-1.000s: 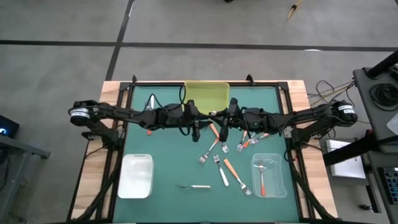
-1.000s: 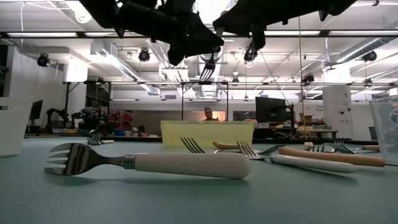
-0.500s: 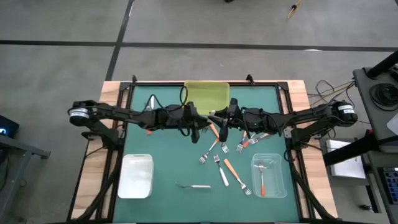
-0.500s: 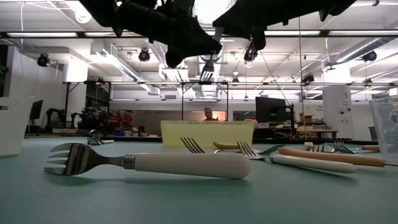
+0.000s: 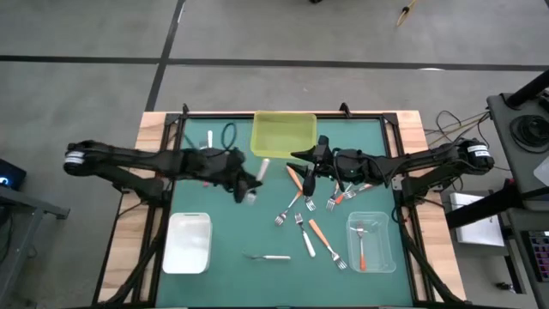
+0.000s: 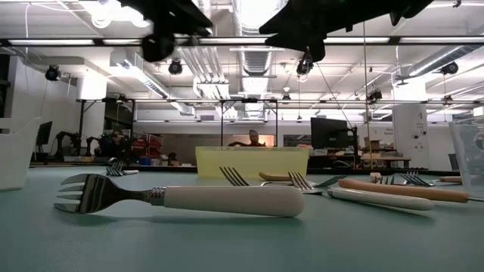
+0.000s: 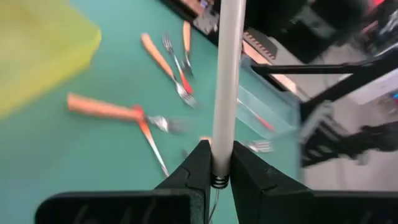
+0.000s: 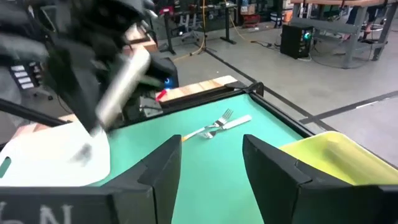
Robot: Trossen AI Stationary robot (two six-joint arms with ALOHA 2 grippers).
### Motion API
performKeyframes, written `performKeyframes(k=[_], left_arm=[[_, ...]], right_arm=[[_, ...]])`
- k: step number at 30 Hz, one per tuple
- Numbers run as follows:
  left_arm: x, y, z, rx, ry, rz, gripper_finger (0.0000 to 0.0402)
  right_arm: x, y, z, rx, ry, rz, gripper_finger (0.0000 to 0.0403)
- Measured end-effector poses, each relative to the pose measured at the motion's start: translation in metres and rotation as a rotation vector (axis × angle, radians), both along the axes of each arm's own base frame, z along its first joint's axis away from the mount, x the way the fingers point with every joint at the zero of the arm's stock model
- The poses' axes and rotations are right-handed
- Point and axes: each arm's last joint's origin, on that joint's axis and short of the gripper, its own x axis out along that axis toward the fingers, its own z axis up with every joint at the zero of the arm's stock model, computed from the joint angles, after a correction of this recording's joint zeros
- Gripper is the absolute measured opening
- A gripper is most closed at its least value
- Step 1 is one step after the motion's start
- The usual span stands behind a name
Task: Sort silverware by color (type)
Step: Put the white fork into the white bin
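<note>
Swinging away from the middle of the table, the left arm has carried its fork toward the lower left of the high view since a second ago, while the right arm has stayed put beside the yellow tray.

In the left wrist view the left gripper (image 7: 216, 163) has its jaws pressed onto the neck of a white-handled fork (image 7: 226, 81), the handle standing straight out beyond them. From above, that gripper (image 5: 247, 190) hangs left of centre, between the yellow tray (image 5: 283, 134) and the white tray (image 5: 189, 243).

The step in hand looks like delivery of a white fork; the next move calls for travel on over the white tray and a release there.

The right gripper (image 8: 208, 163) has its jaws spread and empty, hovering at centre right (image 5: 300, 156) over the scattered orange-handled forks (image 5: 294, 178).

Another white-handled fork (image 5: 269, 257) lies at lower centre, and a red-orange fork (image 5: 362, 249) lies in the clear tray (image 5: 391, 249) at lower right.
</note>
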Motion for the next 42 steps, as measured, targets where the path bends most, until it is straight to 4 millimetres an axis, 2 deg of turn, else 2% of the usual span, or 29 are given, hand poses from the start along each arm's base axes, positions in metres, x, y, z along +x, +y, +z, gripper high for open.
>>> performKeyframes(k=[3, 6, 12, 18, 23, 33, 42], left_arm=[[-0.024, -0.013, 0.010, -0.120, 0.029, 0.008, 0.0021], [-0.042, -0.026, 0.013, -0.256, 0.097, 0.025, 0.0021], [-0.067, -0.059, 0.010, -0.506, 0.243, 0.045, 0.0021], [-0.087, -0.087, -0.006, -0.610, 0.489, 0.100, 0.0021], [-0.105, -0.099, -0.021, -0.632, 0.724, 0.234, 0.0021], [-0.109, -0.105, -0.038, -0.576, 0.919, 0.339, 0.0021], [-0.102, -0.115, -0.052, -0.566, 1.061, 0.338, 0.0021]], right_arm=[[0.000, -0.002, 0.000, -0.001, 0.003, -0.006, 0.0164], [0.000, -0.005, 0.000, -0.002, 0.004, -0.018, 0.0165], [-0.001, -0.013, 0.000, -0.007, 0.007, -0.043, 0.0166], [-0.001, -0.021, 0.000, -0.010, 0.007, -0.070, 0.0167], [-0.002, -0.028, 0.000, -0.011, 0.008, -0.094, 0.0167], [-0.002, -0.032, 0.000, -0.031, 0.016, -0.105, 0.0167], [-0.002, -0.032, -0.001, -0.031, 0.017, -0.105, 0.0167]])
